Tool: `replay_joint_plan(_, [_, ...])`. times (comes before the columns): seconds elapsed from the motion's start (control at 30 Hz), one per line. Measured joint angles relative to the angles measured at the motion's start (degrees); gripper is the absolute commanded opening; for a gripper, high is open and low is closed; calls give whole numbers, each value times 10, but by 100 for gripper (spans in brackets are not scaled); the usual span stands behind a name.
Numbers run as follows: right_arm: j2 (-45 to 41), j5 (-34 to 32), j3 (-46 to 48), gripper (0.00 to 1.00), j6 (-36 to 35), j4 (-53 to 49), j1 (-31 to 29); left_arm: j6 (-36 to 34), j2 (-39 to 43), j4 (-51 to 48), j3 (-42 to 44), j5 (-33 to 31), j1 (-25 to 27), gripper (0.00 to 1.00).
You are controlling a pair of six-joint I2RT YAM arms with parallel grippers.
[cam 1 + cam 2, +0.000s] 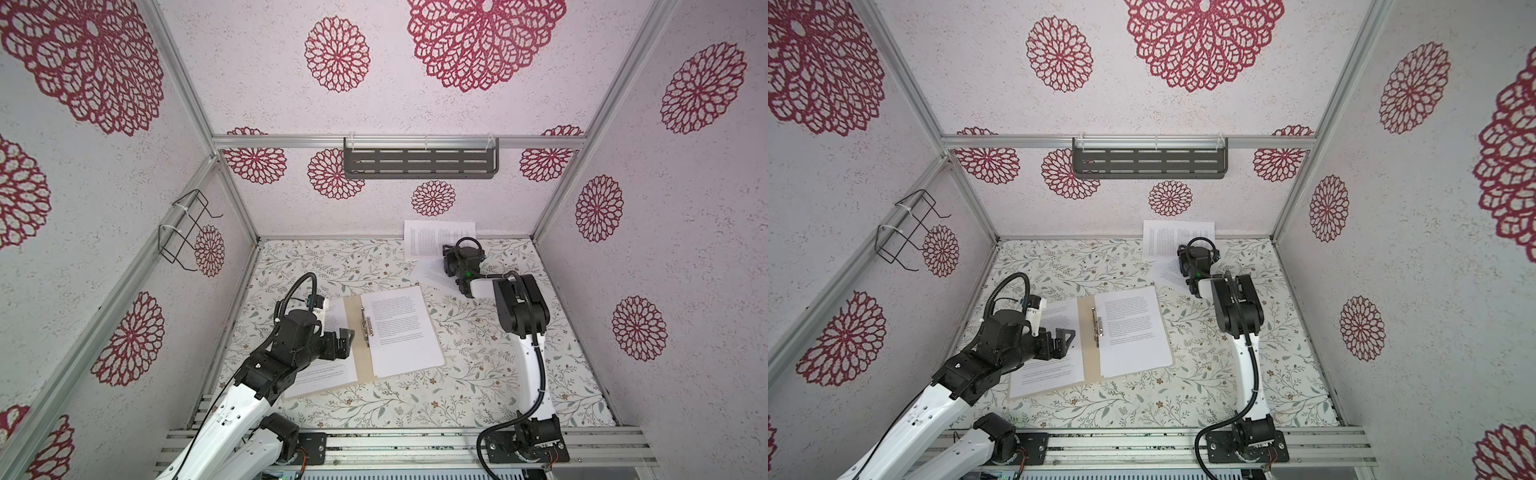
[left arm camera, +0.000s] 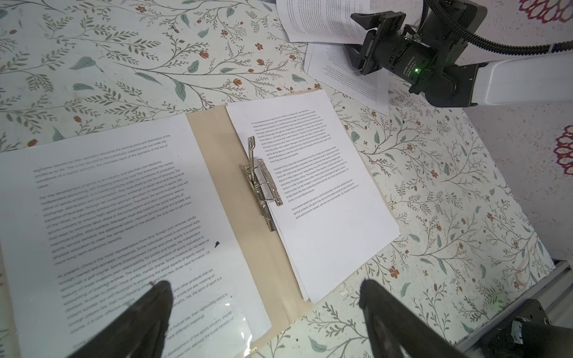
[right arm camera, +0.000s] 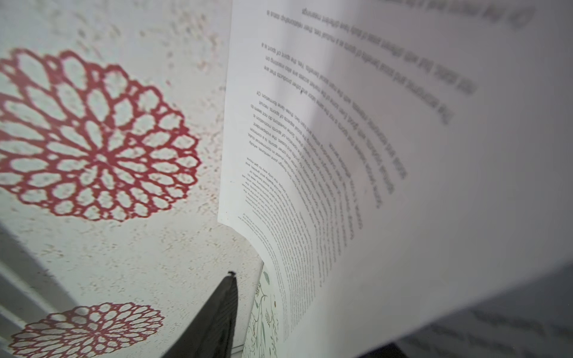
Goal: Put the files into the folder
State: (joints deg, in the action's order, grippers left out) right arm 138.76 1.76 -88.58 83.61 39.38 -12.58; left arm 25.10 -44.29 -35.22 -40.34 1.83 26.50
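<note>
Confirm R gripper (image 2: 353, 34) pinch (grip unclear, pad hidden) on upcurled sheet (image 1: 432, 235) at rear wall, lift w/o creasing, carry to open folder (image 2: 214, 161) mid-table; hold L gripper (image 2: 263, 282), now released, clear.

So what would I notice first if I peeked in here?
Probably the big red flowers printed on the walls. Then the open folder in the middle with white sheets on it, and the right gripper at the back by a sheet curling up the wall.
</note>
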Motion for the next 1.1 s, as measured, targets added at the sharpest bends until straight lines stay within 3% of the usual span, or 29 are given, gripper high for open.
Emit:
replay_joint_plan(0.23, [2, 0, 0, 35, 20, -2, -2, 0, 2, 0, 0, 0, 0, 97])
replay_joint_plan(0.5, [10, -3, 7, 1, 35, 20, -2, 0, 13, -1, 0, -4, 0, 97])
replay_joint_plan(0.73, [-53, -5, 103, 0, -5, 8, 0, 0, 17, -2, 0, -10, 2, 97])
replay_joint_plan(1.1, [-306, 63, 197, 0, -147, -114, 16, 0, 33, -2, 0, -10, 2, 97])
